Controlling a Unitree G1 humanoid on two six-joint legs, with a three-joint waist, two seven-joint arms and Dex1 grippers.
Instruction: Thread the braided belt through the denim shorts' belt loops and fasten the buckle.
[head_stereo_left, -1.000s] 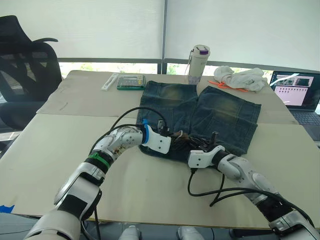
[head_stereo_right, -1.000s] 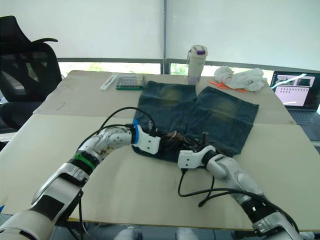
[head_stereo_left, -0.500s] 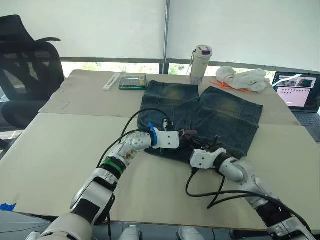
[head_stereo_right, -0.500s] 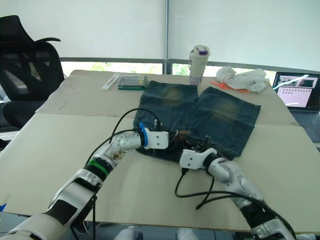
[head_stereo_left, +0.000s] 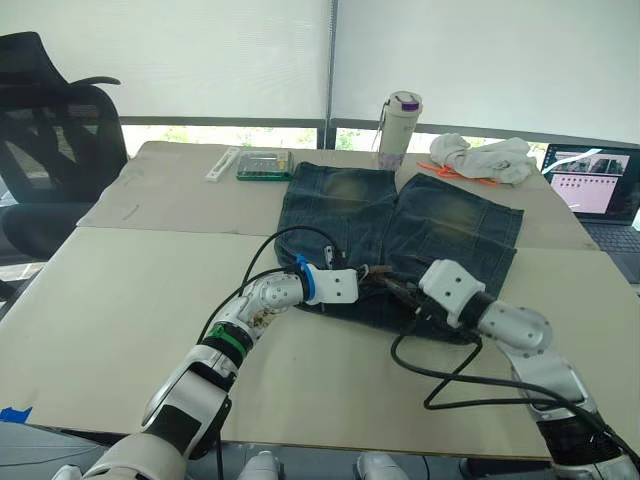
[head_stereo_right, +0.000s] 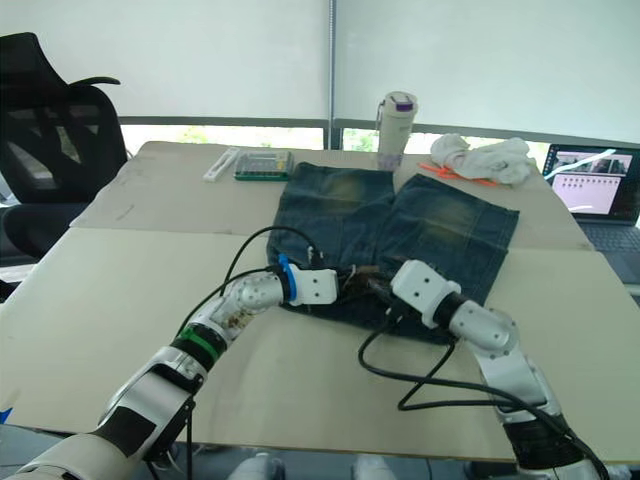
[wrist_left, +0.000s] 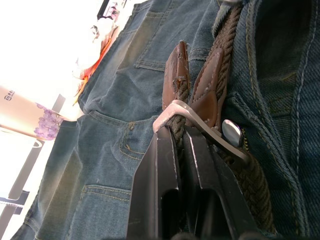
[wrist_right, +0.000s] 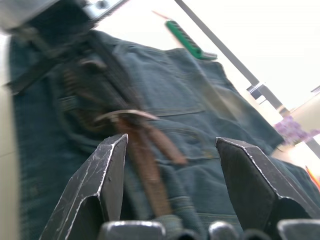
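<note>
The denim shorts (head_stereo_left: 400, 225) lie flat at the table's middle, waistband toward me. On the waistband lies the braided belt (wrist_left: 234, 35), with brown leather tips and the metal buckle (wrist_left: 197, 126). My left gripper (head_stereo_left: 371, 279) is shut on the belt right at the buckle, with its black fingers (wrist_left: 167, 165) pinching the strap. My right gripper (wrist_right: 172, 150) stands open just to the right, pointing at the buckle (wrist_right: 125, 114) and brown strap (wrist_right: 150, 192), with nothing between its fingers. I cannot tell the belt loops apart from the waistband.
A white bottle (head_stereo_left: 399, 122), a white cloth (head_stereo_left: 482, 157) and an open laptop (head_stereo_left: 597, 188) sit at the back right. A green case (head_stereo_left: 264, 164) lies back left, with a black chair (head_stereo_left: 50, 130) beyond. Black cables (head_stereo_left: 440, 375) loop from my arms to my grippers, above the table.
My right gripper has opened, let go at the waistband, and its wrist has risen and swung right. My left gripper moved slightly right, still holding the belt.
</note>
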